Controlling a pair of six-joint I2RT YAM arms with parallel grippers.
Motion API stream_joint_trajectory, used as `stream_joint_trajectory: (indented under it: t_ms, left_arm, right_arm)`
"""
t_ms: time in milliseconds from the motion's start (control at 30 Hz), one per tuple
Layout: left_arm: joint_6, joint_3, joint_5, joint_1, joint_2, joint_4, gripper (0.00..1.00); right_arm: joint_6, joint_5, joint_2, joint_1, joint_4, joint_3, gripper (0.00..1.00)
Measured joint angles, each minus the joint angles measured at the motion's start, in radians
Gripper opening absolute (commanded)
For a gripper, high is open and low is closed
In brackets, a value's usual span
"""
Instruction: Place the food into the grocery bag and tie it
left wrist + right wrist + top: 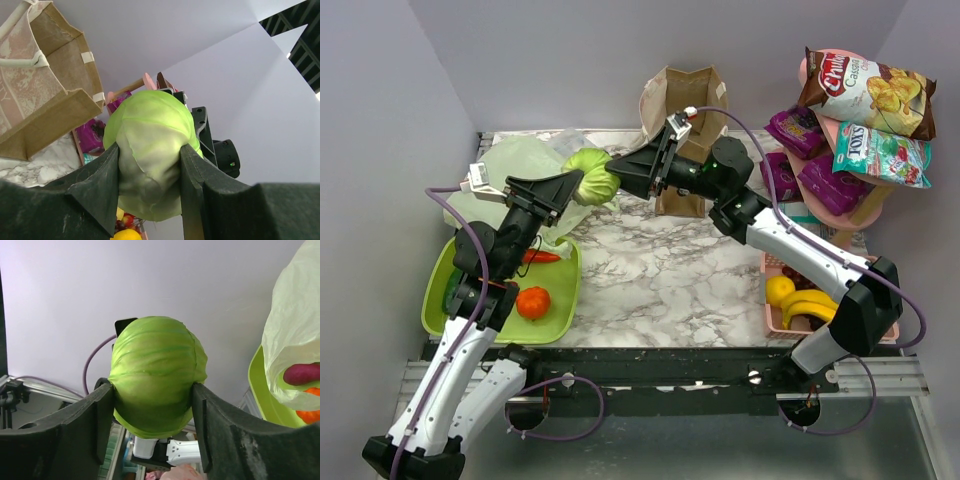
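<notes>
Cabbage (590, 177) gripped mid-air from both sides.
Your left fingers (100, 185) clamp one end, your right fingers (102, 420) press the opposite end; the grocery bag (523, 160) lies nearer the right.

Marble table (670, 280) — lavender walls (570, 50)

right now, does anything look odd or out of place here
Yes: the cabbage hangs in mid-air over the table, pinched by the left gripper and the right gripper from opposite sides at once. Nothing looks spilled or damaged.
</notes>
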Motion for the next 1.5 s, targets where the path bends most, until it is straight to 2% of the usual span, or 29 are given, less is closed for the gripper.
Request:
stream_joint_trajectory:
  t_ms: [100, 167, 267, 333, 433, 533, 667, 833, 1067, 1233, 1500]
  left_arm:
    - [0.0, -0.009, -0.001, -0.002, 0.003, 0.01, 0.34]
    - [0.003, -0.009, -0.001, -0.006, 0.009, 0.018, 0.44]
    - [0.014, -0.008, 0.0, -0.007, 0.015, 0.014, 0.75]
    - [0.035, 0.006, 0.0, -0.007, 0.02, -0.013, 0.88]
    - [0.084, 0.051, 0.003, -0.01, 0.027, -0.082, 0.99]
    - [0.171, 0.122, 0.004, -0.016, 0.043, -0.206, 0.99]
    - [0.305, 0.22, -0.019, -0.016, 0.05, -0.389, 0.99]
    - [0.496, 0.405, -0.124, -0.018, 0.116, -0.642, 0.98]
    - [0.732, 0.539, -0.282, -0.021, 0.295, -0.936, 0.87]
    - [0.885, 0.578, -0.381, -0.065, 0.461, -1.047, 0.87]
    - [1.071, 0.625, -0.556, -0.128, 0.607, -1.092, 0.82]
  right_arm:
    - [-0.009, 0.0, 0.0, -0.002, -0.003, -0.005, 0.36]
    - [-0.017, 0.0, 0.0, -0.003, -0.007, -0.005, 0.25]
    - [-0.032, 0.002, 0.0, -0.004, -0.019, -0.005, 0.17]
    - [-0.044, 0.003, 0.0, -0.006, -0.035, -0.005, 0.13]
    - [-0.065, 0.0, 0.0, -0.004, -0.061, -0.004, 0.12]
    - [-0.108, 0.002, -0.002, 0.006, -0.11, 0.001, 0.12]
    - [-0.212, 0.047, -0.013, 0.011, -0.257, 0.045, 0.09]
    - [-0.346, 0.168, -0.057, 0.013, -0.452, 0.064, 0.08]
    - [-0.453, 0.261, -0.061, 0.012, -0.615, 0.057, 0.08]
    - [-0.514, 0.302, -0.061, 0.012, -0.702, 0.043, 0.08]
    - [-0.566, 0.364, -0.107, 0.012, -0.797, -0.059, 0.07]
